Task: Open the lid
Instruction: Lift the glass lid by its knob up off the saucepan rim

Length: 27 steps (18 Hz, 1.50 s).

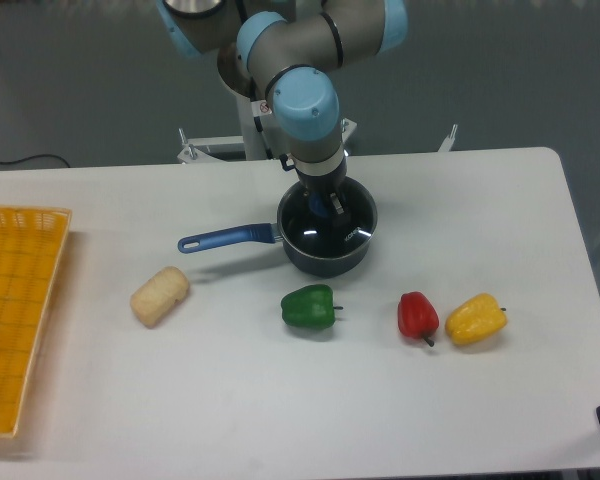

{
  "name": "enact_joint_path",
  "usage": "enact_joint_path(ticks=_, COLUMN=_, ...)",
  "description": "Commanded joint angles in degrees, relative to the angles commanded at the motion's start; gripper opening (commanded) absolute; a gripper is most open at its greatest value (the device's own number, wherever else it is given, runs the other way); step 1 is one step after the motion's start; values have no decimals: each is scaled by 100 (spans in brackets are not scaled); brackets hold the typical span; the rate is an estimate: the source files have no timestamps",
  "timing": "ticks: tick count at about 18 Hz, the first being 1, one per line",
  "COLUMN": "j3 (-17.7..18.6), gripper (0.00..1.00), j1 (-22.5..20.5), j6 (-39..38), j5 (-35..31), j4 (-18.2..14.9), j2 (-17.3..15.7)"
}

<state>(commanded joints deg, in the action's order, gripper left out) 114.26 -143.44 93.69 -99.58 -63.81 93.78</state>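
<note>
The lid (320, 228), a clear glass disc with a thin metal rim, lies flat on the dark blue saucepan (325, 258) at the table's middle. The pan's long blue handle (225, 238) points left. My gripper (330, 205) comes straight down from the arm onto the lid's centre. Its dark fingers stand close on either side of the blue knob (337, 205), which is mostly hidden between them. The jaws look closed on the knob. The lid rests level on the pan's rim.
In front of the pan lie a green pepper (309, 307), a red pepper (417, 315) and a yellow pepper (475, 319). A pale bread roll (160, 296) lies front left. An orange basket (15, 310) sits at the left edge.
</note>
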Motion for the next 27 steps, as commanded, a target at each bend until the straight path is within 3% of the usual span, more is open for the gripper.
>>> enact_joint_path(ticks=6, j3=-791, gripper=60, j1=-26, j6=-44, j5=52, j4=-870, j2=105)
enact_joint_path(ticks=10, j3=-1002, gripper=58, j1=-70, j6=-184, j5=105, j4=-879, j2=123)
enact_joint_path(ticks=15, j3=-1476, gripper=52, j1=-114, j6=-500, j5=299, j4=-879, j2=500)
enact_joint_path(ticks=27, j3=-2066, gripper=52, j1=-79, j6=-835, j5=492, j4=-862, j2=844)
